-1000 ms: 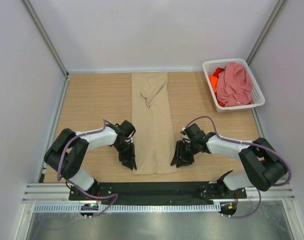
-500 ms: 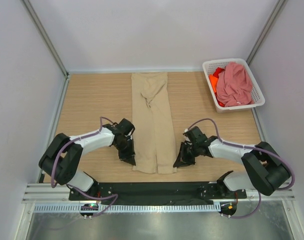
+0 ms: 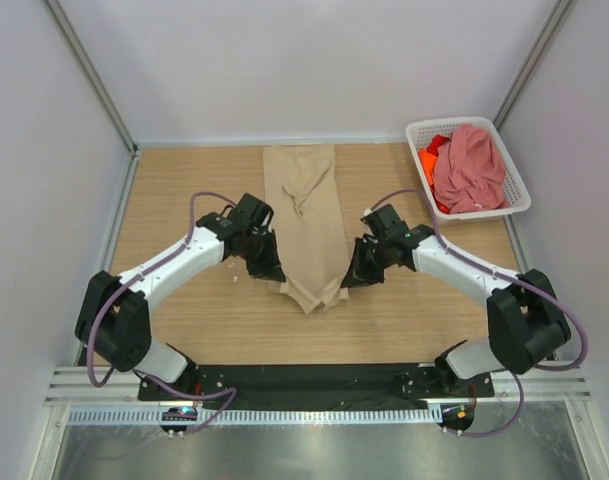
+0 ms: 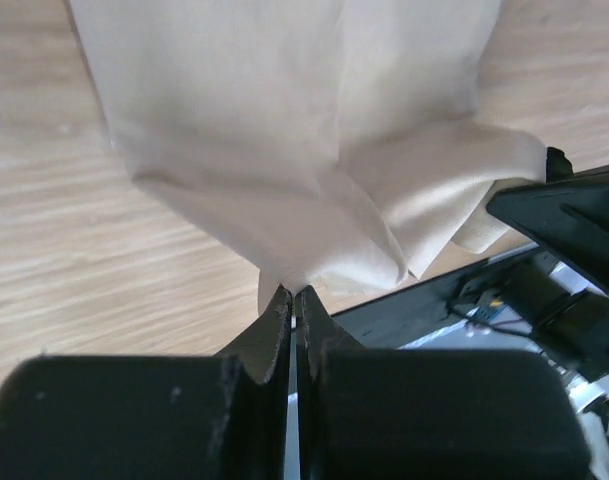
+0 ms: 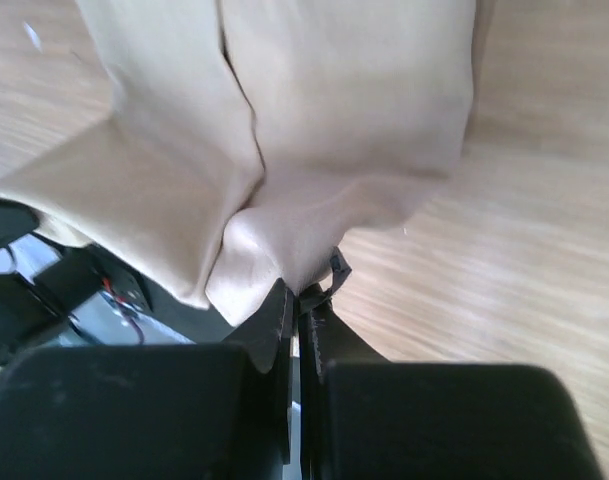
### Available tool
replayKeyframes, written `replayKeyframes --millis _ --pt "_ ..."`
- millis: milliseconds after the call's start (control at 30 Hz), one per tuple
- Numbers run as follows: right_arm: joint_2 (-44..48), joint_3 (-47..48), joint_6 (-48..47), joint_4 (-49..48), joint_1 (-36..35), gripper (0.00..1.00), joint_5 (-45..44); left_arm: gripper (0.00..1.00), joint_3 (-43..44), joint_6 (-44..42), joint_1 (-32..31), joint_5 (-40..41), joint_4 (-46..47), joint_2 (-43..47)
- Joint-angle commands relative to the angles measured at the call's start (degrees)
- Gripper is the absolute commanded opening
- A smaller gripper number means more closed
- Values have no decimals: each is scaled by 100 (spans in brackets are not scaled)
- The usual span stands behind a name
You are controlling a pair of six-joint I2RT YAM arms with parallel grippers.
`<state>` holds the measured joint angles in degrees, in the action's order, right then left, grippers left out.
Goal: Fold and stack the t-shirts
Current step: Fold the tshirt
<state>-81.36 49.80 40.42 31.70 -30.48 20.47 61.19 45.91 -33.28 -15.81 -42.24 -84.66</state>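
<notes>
**A:** Where is the beige shirt (image 3: 306, 215)?

**B:** In the middle of the table (image 3: 184, 200). It is a long narrow strip, folded lengthwise, running from the far edge toward the arms. The far part lies flat on the wood, with a small knot of creases near the far end.

**A:** And the near end?

**B:** It is held up at both corners. The left gripper (image 3: 267, 268) has the left corner and the right gripper (image 3: 356, 275) has the right one. The hem sags between them into a blunt point.

**A:** Are the jaws really on cloth?

**B:** Yes. In the left wrist view the jaws are pressed together, with a thin edge of beige nipped at the tips. The fabric fans away from there in soft folds. The right wrist view shows the same: jaws together on a bunched corner, and a fold edge running down the panel beyond.

**A:** How does the cloth look?

**B:** Plain, matte, pale tan, with no print. The layers overlap near the held end, so it looks thicker there.

**A:** And the other shirts?

**B:** They are in the basket (image 3: 416, 135) at the far right corner. The pink shirt (image 3: 469, 168) is crumpled on top. The orange shirt (image 3: 427, 160) shows at its left, mostly covered.
</notes>
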Motion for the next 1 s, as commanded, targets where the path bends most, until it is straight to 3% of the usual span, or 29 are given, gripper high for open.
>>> replayKeyframes --millis 0,267,467,967 --pt "-344 800 -447 301 322 1 79 0 551 -144 338 131 -250 -339" --pt "-2038 2612 -1211 766 815 1 493 0 2035 -442 1086 26 -470 -1473" --pt "-3251 4297 -1590 1276 1035 1 660 0 2572 -434 1605 -255 -390 -2282" --pt "-4783 6188 -1696 1760 1360 1 1187 0 4383 -302 1895 -475 -689 -3741"
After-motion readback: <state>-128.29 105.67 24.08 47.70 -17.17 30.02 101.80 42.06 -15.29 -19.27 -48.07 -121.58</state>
